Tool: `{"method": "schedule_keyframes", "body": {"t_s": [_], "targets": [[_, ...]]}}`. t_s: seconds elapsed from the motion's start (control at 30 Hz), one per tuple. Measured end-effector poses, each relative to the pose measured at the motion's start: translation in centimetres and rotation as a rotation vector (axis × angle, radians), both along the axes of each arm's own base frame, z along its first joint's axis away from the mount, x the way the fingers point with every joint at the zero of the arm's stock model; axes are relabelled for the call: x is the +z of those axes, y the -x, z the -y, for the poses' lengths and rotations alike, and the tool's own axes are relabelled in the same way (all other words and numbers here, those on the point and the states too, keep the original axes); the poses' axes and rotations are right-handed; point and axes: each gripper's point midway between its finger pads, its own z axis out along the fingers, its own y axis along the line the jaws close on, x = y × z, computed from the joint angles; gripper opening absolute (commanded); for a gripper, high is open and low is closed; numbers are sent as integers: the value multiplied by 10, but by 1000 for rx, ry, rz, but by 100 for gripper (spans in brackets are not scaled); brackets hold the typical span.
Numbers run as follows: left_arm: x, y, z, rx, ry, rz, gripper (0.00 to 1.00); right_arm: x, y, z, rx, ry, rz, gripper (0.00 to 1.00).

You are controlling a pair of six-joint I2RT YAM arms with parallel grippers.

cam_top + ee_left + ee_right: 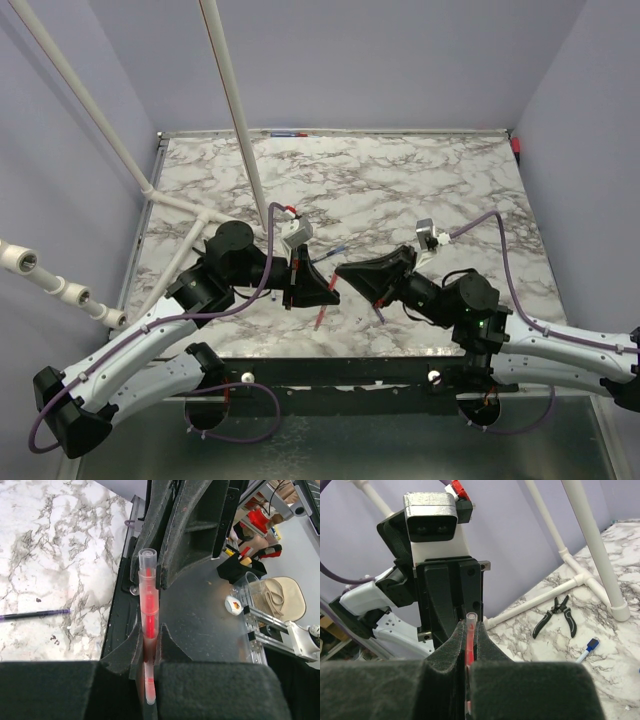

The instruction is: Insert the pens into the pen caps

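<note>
My left gripper (pixel 322 292) is shut on a translucent red pen (pixel 148 605), which stands upright through the jaws (pixel 150 636); its lower end sticks out toward the near edge (pixel 319 316). My right gripper (pixel 345 272) faces it, tips almost touching, and is shut on a second red translucent tube (pixel 471 630) with an open end, apparently the red pen cap. The two red pieces are joined. A small blue-tipped piece (pixel 335 250) lies on the marble behind the grippers and also shows in the right wrist view (pixel 588 647). A thin dark pen (pixel 35 614) lies on the marble.
Long white pipes (pixel 235 110) slant over the left side, with a pipe base on the table (pixel 185 205). Black pliers (pixel 555 616) lie near that pipe. A blue and red item (pixel 288 133) lies at the far edge. A black rail (pixel 330 370) runs along the near edge.
</note>
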Motion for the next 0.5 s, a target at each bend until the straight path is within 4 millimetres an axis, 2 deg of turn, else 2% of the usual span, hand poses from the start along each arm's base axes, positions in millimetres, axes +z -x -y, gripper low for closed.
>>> {"method": "schedule_keyframes", "body": {"t_s": [0.5], "targets": [[-1, 0, -4, 7, -47, 0, 0, -3, 1, -5, -66, -9, -39, 1]]}}
